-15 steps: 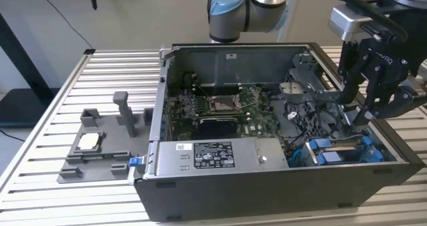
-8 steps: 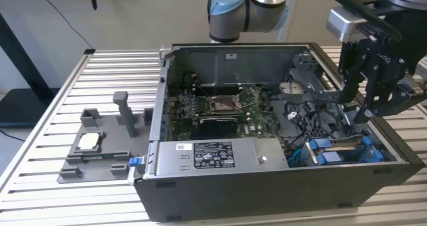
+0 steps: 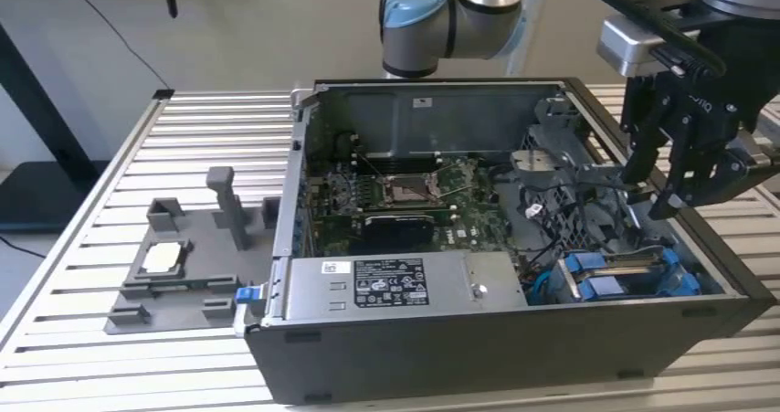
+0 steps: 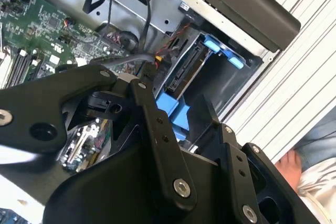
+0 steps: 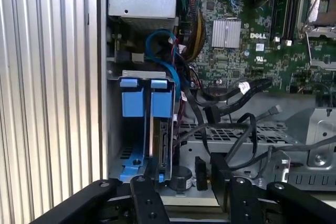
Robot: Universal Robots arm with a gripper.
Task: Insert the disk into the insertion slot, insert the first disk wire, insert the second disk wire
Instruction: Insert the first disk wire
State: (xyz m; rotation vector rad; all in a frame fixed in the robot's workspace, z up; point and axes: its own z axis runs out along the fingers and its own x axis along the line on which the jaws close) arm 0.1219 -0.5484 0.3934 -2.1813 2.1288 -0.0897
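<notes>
**Disk seated in the insertion slot, open gripper above.**
The disk [image 5: 164, 149] stands on edge inside the insertion slot [image 5: 137, 74], a grey sheet-metal bay in the corner of the computer case [image 3: 488, 348] nearest the exterior view's right. Two blue brackets [image 5: 131, 103] flank the disk. Black cables [image 5: 185, 129] run just beside its connector edge, and whether any is plugged in cannot be told. A blue cable [image 5: 167, 59] loops near the slot. The gripper [image 3: 652, 193] hangs over this corner with its fingers apart and nothing between them, as both wrist views also show. The motherboard [image 3: 415, 197] lies further in, and a silver power-supply box [image 3: 390, 284] is along the near wall. The case rests on a slatted table [image 3: 207, 129].
</notes>
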